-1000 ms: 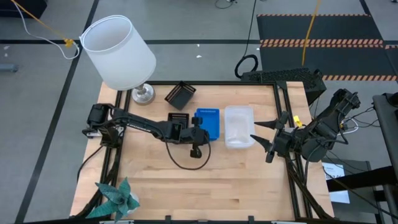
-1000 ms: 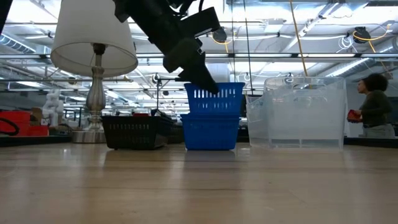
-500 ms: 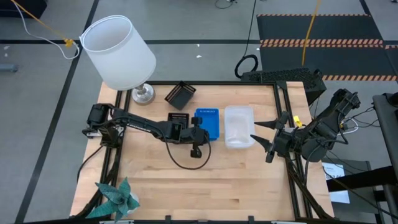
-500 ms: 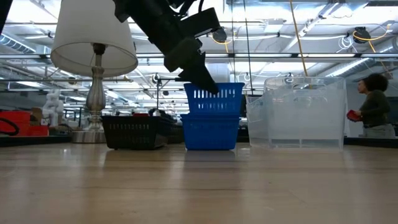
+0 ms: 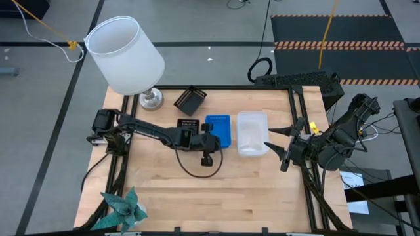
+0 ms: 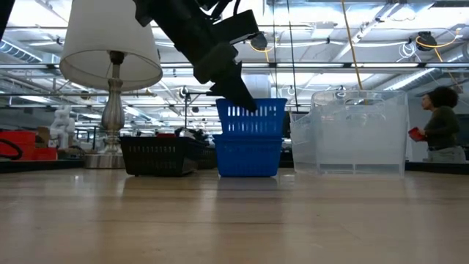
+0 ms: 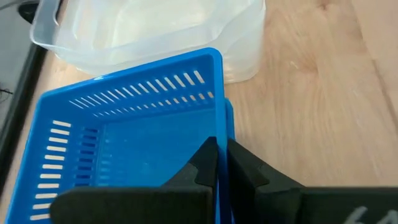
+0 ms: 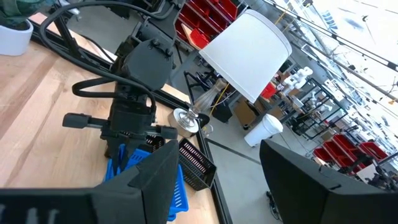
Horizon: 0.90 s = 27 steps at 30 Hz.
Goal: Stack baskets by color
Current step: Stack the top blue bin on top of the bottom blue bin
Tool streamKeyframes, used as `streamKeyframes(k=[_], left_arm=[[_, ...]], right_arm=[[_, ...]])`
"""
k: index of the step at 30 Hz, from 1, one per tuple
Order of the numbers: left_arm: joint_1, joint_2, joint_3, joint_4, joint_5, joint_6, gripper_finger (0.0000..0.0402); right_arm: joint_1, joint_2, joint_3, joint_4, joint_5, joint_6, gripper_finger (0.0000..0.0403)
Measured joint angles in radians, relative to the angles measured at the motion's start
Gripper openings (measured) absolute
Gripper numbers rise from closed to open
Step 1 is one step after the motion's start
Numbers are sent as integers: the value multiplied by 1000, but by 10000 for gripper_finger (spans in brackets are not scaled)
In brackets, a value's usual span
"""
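One blue basket (image 6: 251, 116) stands partly inside another blue basket (image 6: 248, 155) at the table's middle. My left gripper (image 7: 217, 146) is shut on the upper one, reaching in from the table's left (image 5: 210, 136). A black basket (image 5: 188, 124) sits just left of the blue ones, and a second black basket (image 5: 191, 99) lies farther back. Nested clear baskets (image 5: 252, 133) rest on the table to the right of the blue ones. My right gripper (image 5: 268, 137) hovers open by the clear baskets' right side, holding nothing. My left gripper pinches the upper blue basket's near end wall (image 7: 219, 127), one finger inside the basket and one outside. The fingers slant down from the table's left and lie along that wall. The basket stays about level, its lower part inside the blue basket beneath it.
A white-shaded lamp (image 5: 125, 56) stands at the far left corner and a teal potted plant (image 5: 121, 210) at the near left corner. Bare wood (image 5: 223, 190) fills the near half of the table. A person (image 6: 443, 125) stands in the room beyond.
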Motion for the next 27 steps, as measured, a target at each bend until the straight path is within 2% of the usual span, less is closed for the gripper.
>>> streamKeyframes(k=[5,22,27], left_arm=[[14,0,0,0,58,-11,19],[26,13,1,10,64,-30,21],[26,13,1,10,60,-55,55]], right_arm=[[0,0,0,0,0,0,219],[0,0,0,0,-1,0,219],[0,0,0,0,-1,0,219]])
